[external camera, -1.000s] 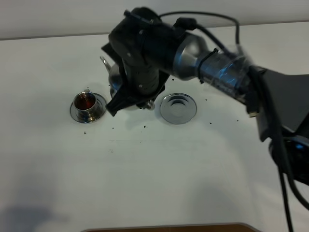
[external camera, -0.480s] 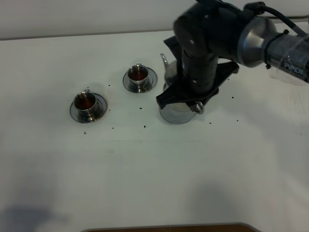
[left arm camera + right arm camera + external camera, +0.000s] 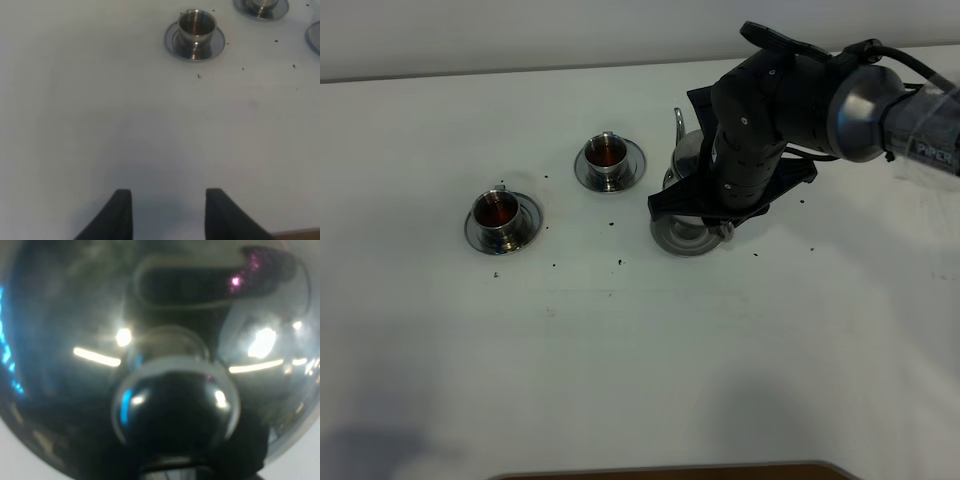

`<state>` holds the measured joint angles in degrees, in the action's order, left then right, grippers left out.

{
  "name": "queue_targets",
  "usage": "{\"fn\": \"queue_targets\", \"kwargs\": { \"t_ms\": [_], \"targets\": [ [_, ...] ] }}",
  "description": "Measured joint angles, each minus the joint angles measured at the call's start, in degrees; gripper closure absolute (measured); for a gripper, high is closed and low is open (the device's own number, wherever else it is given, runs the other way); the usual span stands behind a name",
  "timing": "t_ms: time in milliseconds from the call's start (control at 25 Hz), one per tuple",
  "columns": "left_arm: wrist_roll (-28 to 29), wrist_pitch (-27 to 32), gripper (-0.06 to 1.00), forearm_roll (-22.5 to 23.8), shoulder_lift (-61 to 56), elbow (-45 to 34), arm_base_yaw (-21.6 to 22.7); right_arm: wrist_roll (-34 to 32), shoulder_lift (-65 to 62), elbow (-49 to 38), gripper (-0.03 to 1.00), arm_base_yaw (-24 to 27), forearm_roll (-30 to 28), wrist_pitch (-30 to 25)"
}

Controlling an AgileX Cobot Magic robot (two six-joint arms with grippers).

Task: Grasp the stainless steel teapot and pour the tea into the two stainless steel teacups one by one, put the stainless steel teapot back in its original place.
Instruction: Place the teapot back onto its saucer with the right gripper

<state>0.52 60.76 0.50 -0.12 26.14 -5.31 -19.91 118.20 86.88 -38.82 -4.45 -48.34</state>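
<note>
Right arm (image 3: pixel 880 100): black and silver jointed limb, enters from the right edge of the high view, reaches toward the middle, wrist bent downward.
Right gripper (image 3: pixel 715 205): black, pointed down at the table, clamped tight; fingertips hidden under its own housing in the high view.
Left arm: out of the high view.
Left gripper (image 3: pixel 167 212): two dark blunt fingers (image 3: pixel 120 212) parted with a clear gap between, holding nothing, hovering above the white surface.

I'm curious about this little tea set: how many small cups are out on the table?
2: one cup toward the left, another cup farther back near the middle. The arm could hide something.
</note>
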Motion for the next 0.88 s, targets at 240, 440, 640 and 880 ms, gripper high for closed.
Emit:
{"fn": "queue_targets", "kwargs": {
  "t_ms": [240,440,640,880],
  "targets": [
    [0.0,0.0,0.55,0.0,0.0,0.0,0.0,0.0,2.9,-0.1,0.78,0.0,1.0,0.6],
    [0.0,0.0,0.55,0.0,0.0,0.0,0.0,0.0,2.9,-0.1,0.78,0.0,1.0,0.6],
    [0.0,0.0,0.55,0.0,0.0,0.0,0.0,0.0,2.9,-0.1,0.78,0.0,1.0,1.0],
    [0.0,0.0,0.55,0.0,0.0,0.0,0.0,0.0,2.9,-0.1,0.78,-0.4,1.1,1.4]
  ]
}}
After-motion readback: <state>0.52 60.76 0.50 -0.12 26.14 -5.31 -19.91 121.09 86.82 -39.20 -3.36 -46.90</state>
